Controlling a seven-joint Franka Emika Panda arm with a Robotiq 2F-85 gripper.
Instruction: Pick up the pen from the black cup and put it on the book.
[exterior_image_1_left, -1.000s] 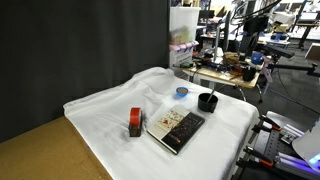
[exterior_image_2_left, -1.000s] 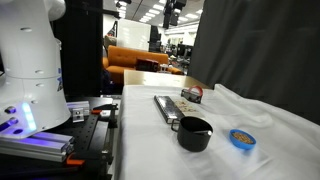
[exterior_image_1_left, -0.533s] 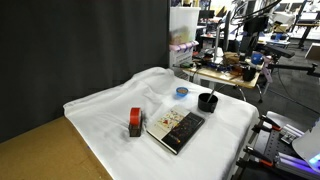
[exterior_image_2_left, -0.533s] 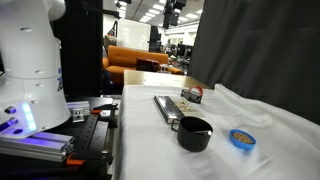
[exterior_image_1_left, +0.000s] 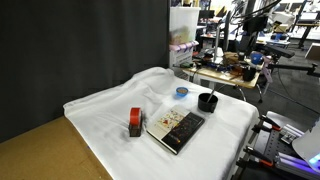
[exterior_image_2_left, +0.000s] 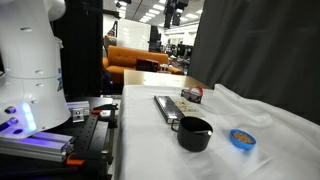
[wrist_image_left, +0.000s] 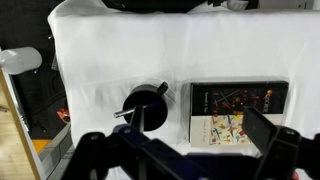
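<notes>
**1. Claw status.** In the wrist view the claw (wrist_image_left: 178, 152) hangs high above the desk (wrist_image_left: 110, 50). Its fingers (wrist_image_left: 90, 152) are spread wide and nothing lies between them. Both exterior views show the claw.

**2. Location of the task items.** The pen (wrist_image_left: 127, 112) sits in the black cup (wrist_image_left: 147, 106). You can see only a thin sliver leaning over the rim on the side away from the book (wrist_image_left: 238, 110). In both exterior views the pen can just be made out. The cup stands upright near one short edge of the book, with a strip of bare cloth between them. The book lies flat with its cover up.

**3. Reasons for the layout.**
- The cup props the pen at a tilt, so its upper end probably clears the rim and gives you something to grip.
- The flat book offers a broad landing surface close to the cup, so the carry should be short.
- In an exterior view, the blue disc (exterior_image_1_left: 181, 92) and the red-and-black block (exterior_image_1_left: 135, 122) both lie off the line between cup and book.

**4. Step in hand.** No part of the task is done yet; the approach comes first. Centre the spread fingers over the exposed end of the pen, set them across its shaft, and descend. Keep clear of the cup's rim and handle, since contact could tip the cup.
</notes>
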